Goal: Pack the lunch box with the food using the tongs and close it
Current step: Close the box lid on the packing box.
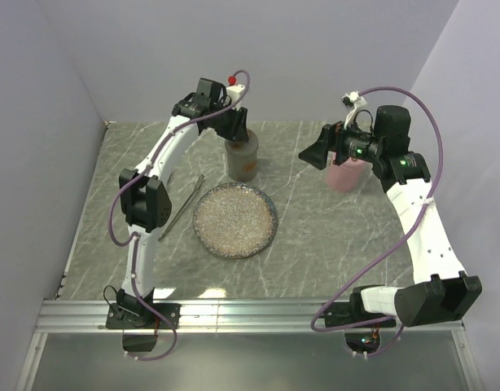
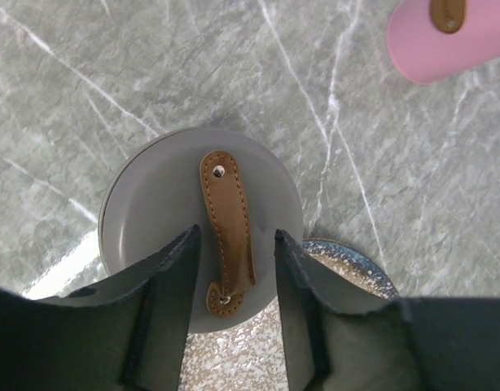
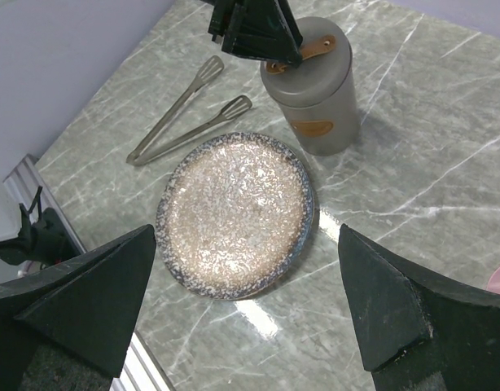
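Observation:
The lunch box (image 1: 242, 161) is a grey cylinder at the back of the table, closed with a lid (image 2: 164, 212) that has a brown leather strap (image 2: 227, 228). My left gripper (image 2: 235, 244) hangs just over the lid, open, with one finger on each side of the strap and clear of it. The tongs (image 1: 182, 205) lie flat on the table left of the speckled plate (image 1: 235, 220), also seen in the right wrist view as tongs (image 3: 185, 122). My right gripper (image 3: 246, 269) is raised, wide open and holds nothing. No food is in view, and the plate (image 3: 234, 216) is bare.
A pink cylinder container (image 1: 345, 175) stands at the back right, just behind my right gripper (image 1: 315, 153). Its pink lid (image 2: 445, 49) also has a brown strap. Grey walls close in the back and both sides. A metal rail runs along the near edge.

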